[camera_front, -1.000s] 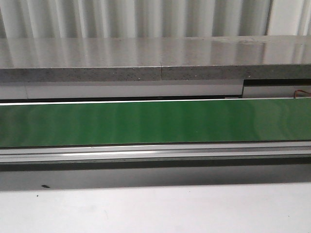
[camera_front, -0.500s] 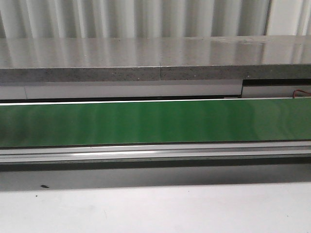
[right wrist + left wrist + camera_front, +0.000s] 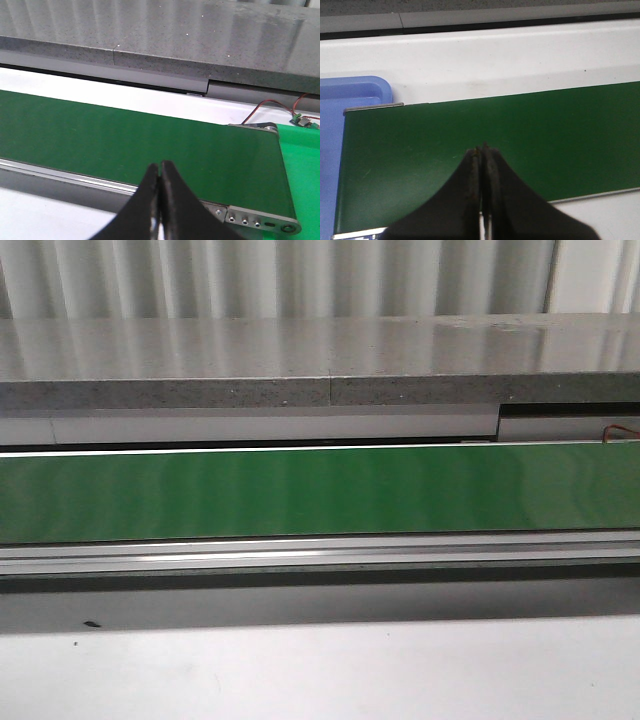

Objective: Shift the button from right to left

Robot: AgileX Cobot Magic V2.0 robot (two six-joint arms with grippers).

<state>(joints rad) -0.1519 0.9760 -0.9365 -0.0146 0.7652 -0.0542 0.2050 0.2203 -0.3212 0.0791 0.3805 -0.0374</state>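
Note:
The button is out of view in all three views. A long green belt (image 3: 320, 492) runs across the front view, and neither gripper shows there. In the left wrist view my left gripper (image 3: 482, 148) is shut with nothing in it, hanging over the green belt (image 3: 470, 150) near its end. In the right wrist view my right gripper (image 3: 159, 164) is also shut and empty, above the near edge of the green belt (image 3: 125, 140).
A blue tray (image 3: 340, 100) lies past the belt's end in the left wrist view. The other belt end has a metal bracket with screws (image 3: 260, 220), a green surface (image 3: 300, 160) and red wires (image 3: 265, 107). A grey stone ledge (image 3: 320, 370) runs behind the belt.

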